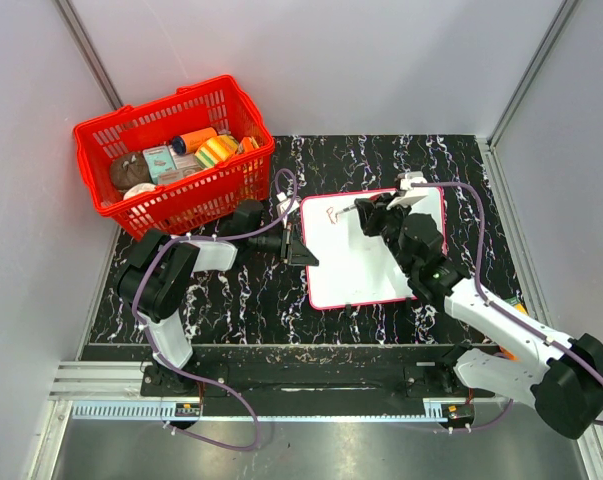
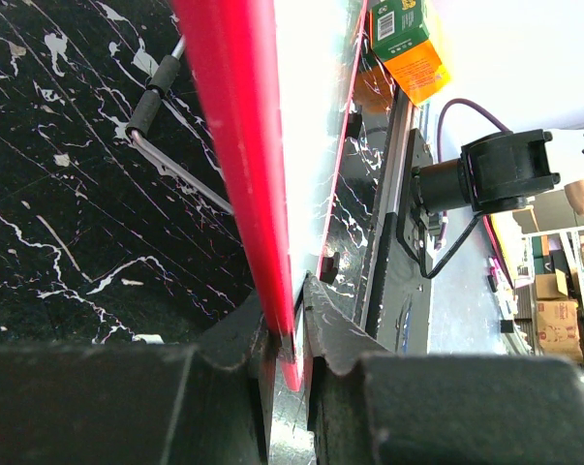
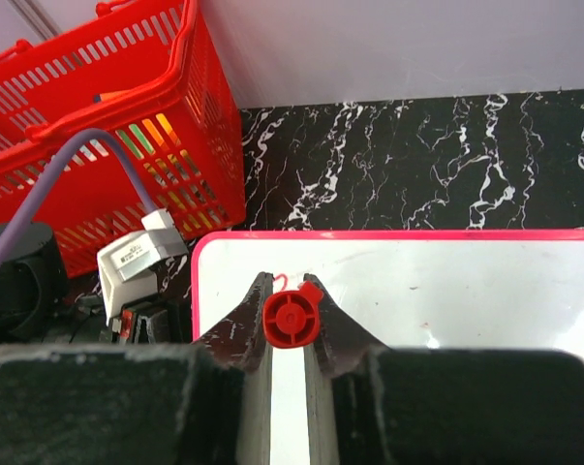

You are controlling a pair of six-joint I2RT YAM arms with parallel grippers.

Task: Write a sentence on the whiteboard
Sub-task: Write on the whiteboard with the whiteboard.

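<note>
Nearest the arm bases, the black marbled worktop (image 1: 231, 300) carries the whiteboard (image 1: 356, 270), which stands propped up right of centre. The left tool (image 2: 290, 329) is clamped on the board's left edge; that grip should hold firm so the board cannot slide under the strokes. The right tool (image 3: 292, 308) is clenched on a red marker (image 3: 292, 318), pointed about level at the board's upper-left part, where only 1 short red scribble of the sentence (image 1: 331, 213) shows. Light, even pressure, a near-level marker and small strokes running rightward seem wise. Farthest back on the left stands the red basket (image 1: 181, 205), apart from the board.
</note>
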